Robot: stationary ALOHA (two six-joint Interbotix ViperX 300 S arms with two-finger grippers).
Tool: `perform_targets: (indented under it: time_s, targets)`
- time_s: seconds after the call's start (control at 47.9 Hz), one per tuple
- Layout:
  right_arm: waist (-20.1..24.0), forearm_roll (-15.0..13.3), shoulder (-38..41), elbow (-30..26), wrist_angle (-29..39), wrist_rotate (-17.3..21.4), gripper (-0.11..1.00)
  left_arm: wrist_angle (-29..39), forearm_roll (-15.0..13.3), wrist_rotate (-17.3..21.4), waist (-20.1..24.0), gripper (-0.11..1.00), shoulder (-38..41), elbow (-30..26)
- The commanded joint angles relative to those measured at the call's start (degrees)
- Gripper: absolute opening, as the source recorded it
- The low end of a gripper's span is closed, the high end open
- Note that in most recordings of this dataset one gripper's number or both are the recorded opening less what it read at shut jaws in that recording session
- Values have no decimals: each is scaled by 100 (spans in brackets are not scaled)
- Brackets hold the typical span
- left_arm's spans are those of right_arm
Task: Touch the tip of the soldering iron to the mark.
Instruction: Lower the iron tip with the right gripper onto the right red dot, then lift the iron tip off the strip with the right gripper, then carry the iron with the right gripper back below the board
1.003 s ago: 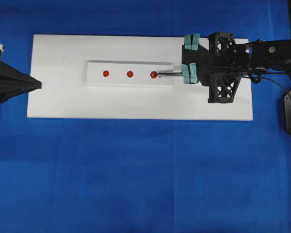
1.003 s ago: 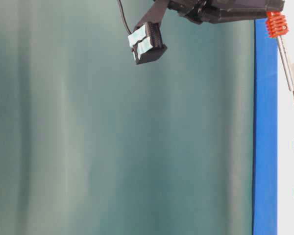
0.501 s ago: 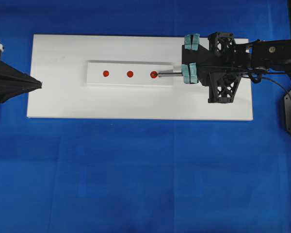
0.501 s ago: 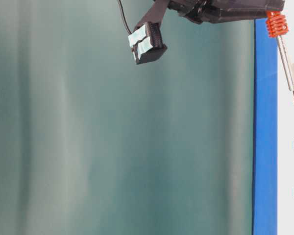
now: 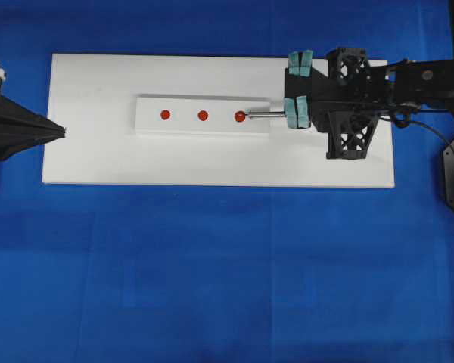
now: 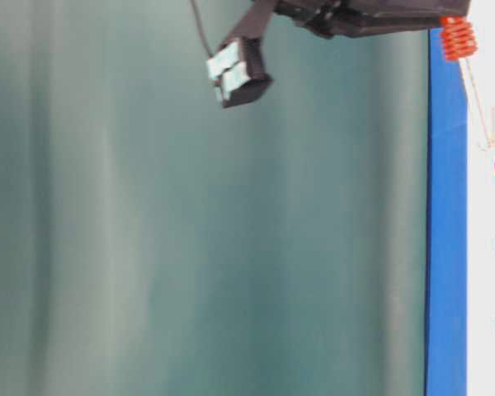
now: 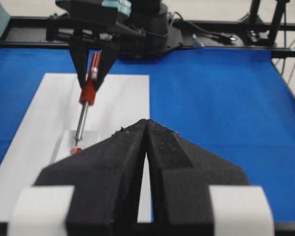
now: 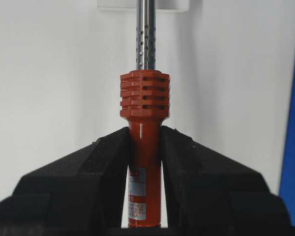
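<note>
The right gripper is clamped on the red handle of the soldering iron, whose tip sits just beside the nearest red mark on the white strip. Judging by this, the touching step is in hand; next comes a withdrawal from that mark. The table-level view suggests a slight gap that the overhead view hides. The left gripper idles with its jaws closed on nothing, well apart from the mark.

White board lies on blue cloth, under & left of right gripper. Teal-grey curtain fills backdrop behind it.
</note>
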Motion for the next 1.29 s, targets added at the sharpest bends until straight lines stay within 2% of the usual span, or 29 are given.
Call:
perform_targets:
  time_s: [0.0,0.313,0.71,0.919,1.149,1.274]
  targets:
    - [-9,-26,-378,-281,167,-18,6,-35,0,0,0,0,26,-70]
    - [-9,-211,-1134,-668,782,-18,6,-26,0,-9,0,0,26,-70]
    - [-9,-211,-1151,-659,773,-18,6,-26,0,-105,0,0,26,-70]
    - [35,-123,-1160,-659,782,26,6,-26,0,-114,0,0,26,-70]
    - [369,-88,-1248,-571,800,483,6,-26,0,-114,0,0,26,-70]
    - [835,-88,-1318,-492,791,905,6,-26,0,-105,0,0,26,-70]
